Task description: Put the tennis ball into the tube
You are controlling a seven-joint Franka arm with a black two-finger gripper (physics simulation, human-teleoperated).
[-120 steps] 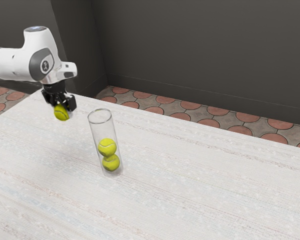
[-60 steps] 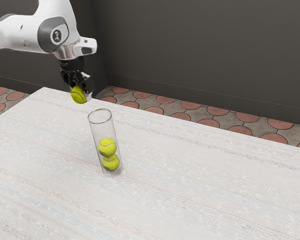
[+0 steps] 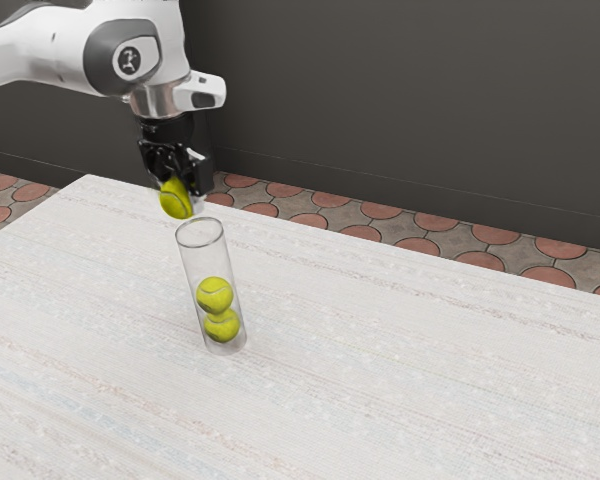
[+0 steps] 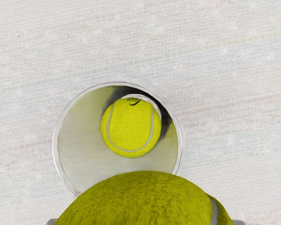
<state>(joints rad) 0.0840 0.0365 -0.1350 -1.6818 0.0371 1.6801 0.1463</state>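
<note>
My gripper [image 3: 180,188] is shut on a tennis ball [image 3: 176,200], held just above the tube's rim and a little toward the exterior view's left. The clear tube [image 3: 202,242] stands upright on the table, with two yellow balls stacked inside, an upper ball [image 3: 215,295] and a lower ball [image 3: 221,326]. In the wrist view the held ball [image 4: 145,201] covers the near part of the tube's round rim [image 4: 56,140]. Down inside the tube, the upper ball [image 4: 131,126] shows.
The pale table [image 3: 400,370] spreads around the tube on all sides. Behind its far edge lie a tiled floor [image 3: 380,211] and a dark wall [image 3: 410,110].
My gripper, with the ball in it, has moved toward the exterior view's right, rising first and then dropping slightly beside the tube's mouth. The tube and its two balls have stayed put.
</note>
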